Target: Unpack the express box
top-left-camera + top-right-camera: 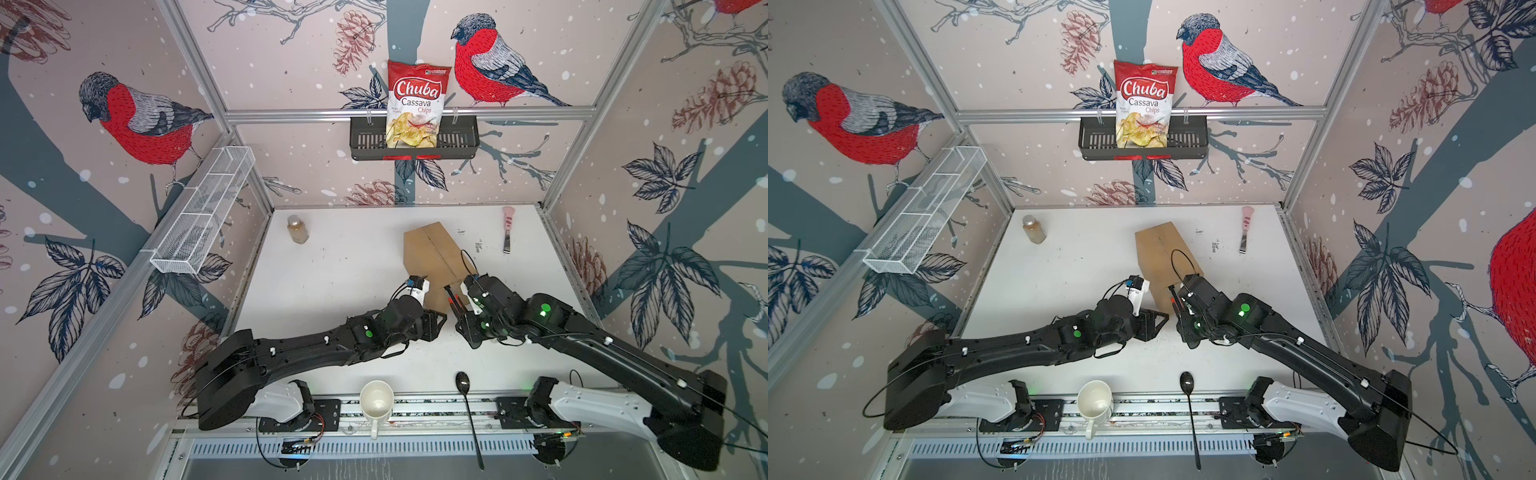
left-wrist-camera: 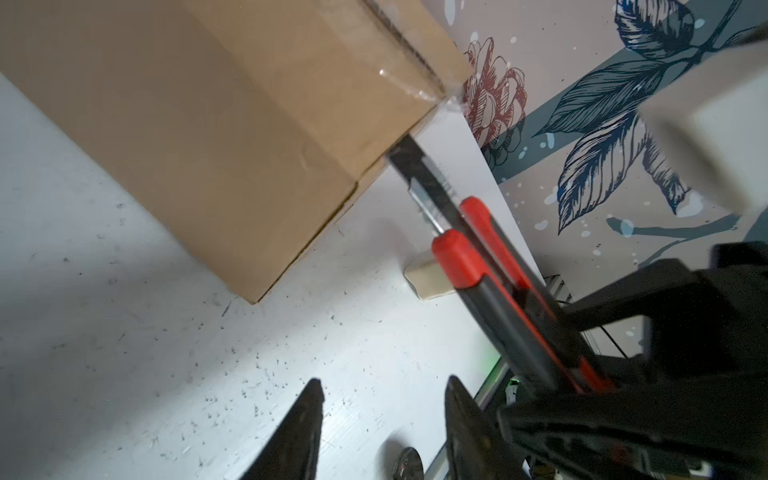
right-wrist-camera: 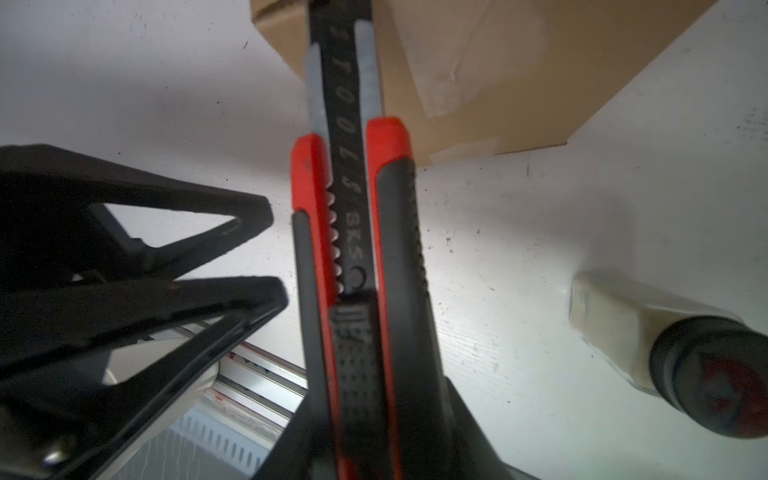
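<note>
Top views: I see the box (image 1: 430, 253) (image 1: 1160, 257) lying mid-table, slightly right of frame centre. The right gripper (image 1: 457, 308) sits at its lower end, clamped on a knife (image 1: 451, 300). The left gripper (image 1: 441, 319) is just left of it.

Left wrist: the left gripper (image 2: 384, 386) stands partly apart with nothing between its jaws. The knife (image 2: 478, 266) blade meets the box (image 2: 199, 124) edge.

Right wrist: the right gripper (image 3: 361, 419) pinches the knife (image 3: 353, 232) handle, with the blade pointing at the box (image 3: 490, 70).
</note>
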You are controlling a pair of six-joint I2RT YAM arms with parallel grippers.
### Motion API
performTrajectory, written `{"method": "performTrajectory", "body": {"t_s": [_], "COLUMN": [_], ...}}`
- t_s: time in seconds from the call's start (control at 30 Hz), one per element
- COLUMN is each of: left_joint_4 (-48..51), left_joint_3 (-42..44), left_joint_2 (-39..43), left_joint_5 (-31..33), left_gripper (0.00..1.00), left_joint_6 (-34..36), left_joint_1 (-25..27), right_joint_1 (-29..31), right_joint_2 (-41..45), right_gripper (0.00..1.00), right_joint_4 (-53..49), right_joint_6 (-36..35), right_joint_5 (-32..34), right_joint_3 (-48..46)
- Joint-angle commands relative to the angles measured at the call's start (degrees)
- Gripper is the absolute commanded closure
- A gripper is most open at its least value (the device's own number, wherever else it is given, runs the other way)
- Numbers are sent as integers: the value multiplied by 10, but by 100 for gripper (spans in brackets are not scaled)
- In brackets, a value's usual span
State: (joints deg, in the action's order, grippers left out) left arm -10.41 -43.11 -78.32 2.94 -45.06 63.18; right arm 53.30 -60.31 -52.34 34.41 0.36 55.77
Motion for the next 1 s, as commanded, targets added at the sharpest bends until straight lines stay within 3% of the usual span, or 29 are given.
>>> {"method": "performTrajectory", "body": {"t_s": [0.0,0.2,0.6,0.97], "left_joint_4": [-88,-171,-169,-167], "left_joint_3": [2,-13,-30,-25], "left_joint_2": [-25,-83,-132,-130], "left_joint_5": [-11,18,108,130], "left_gripper": [54,57,59,59], "left_joint_6": [-6,-9,-33,-32], "left_joint_1": [2,2,-18,-40], "right_joint_1": [1,4,13,20], "right_joint_2": [-3,-1,26,53], "right_gripper": [100,100,100,100], "right_joint_4": [17,9,-19,-63], "right_joint_6": [-7,-1,19,34], "right_joint_5": [0,-4,-4,-8], "right_joint_3": [7,4,-12,-18]}}
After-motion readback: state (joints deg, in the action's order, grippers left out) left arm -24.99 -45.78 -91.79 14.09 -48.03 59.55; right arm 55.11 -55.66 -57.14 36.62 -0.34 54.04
